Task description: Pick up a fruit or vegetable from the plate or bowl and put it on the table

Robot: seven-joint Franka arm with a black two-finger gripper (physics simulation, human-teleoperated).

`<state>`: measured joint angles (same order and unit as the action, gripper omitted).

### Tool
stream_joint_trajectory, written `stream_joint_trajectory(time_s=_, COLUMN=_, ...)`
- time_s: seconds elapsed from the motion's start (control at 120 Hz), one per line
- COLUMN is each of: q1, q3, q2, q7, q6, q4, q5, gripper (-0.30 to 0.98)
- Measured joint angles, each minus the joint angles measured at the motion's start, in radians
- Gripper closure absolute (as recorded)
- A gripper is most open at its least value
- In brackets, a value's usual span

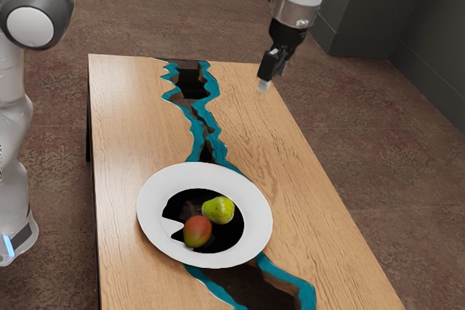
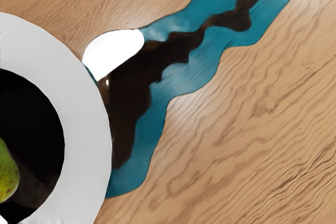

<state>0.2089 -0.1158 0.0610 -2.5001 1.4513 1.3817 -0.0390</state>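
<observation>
Exterior view: the mango [image 1: 197,231] lies near on the plate [image 1: 151,208], the pear [image 1: 219,210] just beyond, both toward the exterior view's left of the far gripper [image 1: 264,86], whose jaws, spread or closed, I cannot tell.

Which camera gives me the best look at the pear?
The exterior view: nearly the whole pear appears there, beside the mango. The wrist view shows part of its green side, cut off.
</observation>
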Motion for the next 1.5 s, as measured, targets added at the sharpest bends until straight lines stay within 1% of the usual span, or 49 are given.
stream_joint_trajectory(time_s=0.133, q1=-0.049, q3=0.0, q2=0.004, q7=-0.003, q6=0.0, q4=0.001, q5=0.026, gripper=0.0)
stream_joint_trajectory(time_s=0.208, q1=-0.039, q3=0.003, q2=-0.027, q7=0.004, q6=-0.003, q4=0.007, q5=0.037, gripper=0.0)
stream_joint_trajectory(time_s=0.267, q1=-0.025, q3=0.001, q2=-0.028, q7=0.022, q6=-0.006, q4=0.008, q5=0.042, gripper=0.0)
stream_joint_trajectory(time_s=0.317, q1=-0.023, q3=0.007, q2=0.016, q7=0.05, q6=-0.006, q4=0.008, q5=0.045, gripper=0.0)
stream_joint_trajectory(time_s=0.417, q1=-0.015, q3=0.036, q2=0.162, q7=0.16, q6=0.014, q4=-0.003, q5=0.042, gripper=0.0)
stream_joint_trajectory(time_s=0.55, q1=0.003, q3=0.04, q2=0.216, q7=0.318, q6=0.045, q4=0.001, q5=0.039, gripper=0.0)
stream_joint_trajectory(time_s=0.617, q1=0.019, q3=0.039, q2=0.211, q7=0.385, q6=0.059, q4=0.025, q5=0.038, gripper=0.0)
stream_joint_trajectory(time_s=0.767, q1=0.055, q3=0.038, q2=0.083, q7=0.511, q6=0.146, q4=0.244, q5=0.036, gripper=0.0)
stream_joint_trajectory(time_s=0.867, q1=0.063, q3=0.039, q2=0.053, q7=0.579, q6=0.192, q4=0.286, q5=0.035, gripper=0.0)
stream_joint_trajectory(time_s=0.883, q1=0.066, q3=0.04, q2=0.052, q7=0.592, q6=0.198, q4=0.289, q5=0.024, gripper=0.0)
stream_joint_trajectory(time_s=0.942, q1=0.066, q3=0.042, q2=0.06, q7=0.673, q6=0.23, q4=0.294, q5=-0.014, gripper=0.0)
stream_joint_trajectory(time_s=1.058, q1=0.013, q3=0.052, q2=0.069, q7=0.885, q6=0.305, q4=0.299, q5=-0.079, gripper=0.0)
stream_joint_trajectory(time_s=1.142, q1=0.025, q3=0.061, q2=0.067, q7=1.021, q6=0.339, q4=0.308, q5=-0.112, gripper=0.0)
stream_joint_trajectory(time_s=1.225, q1=0.055, q3=0.063, q2=0.061, q7=1.148, q6=0.361, q4=0.318, q5=-0.129, gripper=0.0)
stream_joint_trajectory(time_s=1.3, q1=0.071, q3=0.064, q2=0.02, q7=1.264, q6=0.374, q4=0.379, q5=-0.136, gripper=0.0)
stream_joint_trajectory(time_s=1.417, q1=0.076, q3=0.064, q2=-0.006, q7=1.467, q6=0.388, q4=0.422, q5=-0.14, gripper=0.0)
stream_joint_trajectory(time_s=1.5, q1=0.063, q3=0.087, q2=-0.012, q7=1.616, q6=0.401, q4=0.449, q5=-0.138, gripper=0.0)
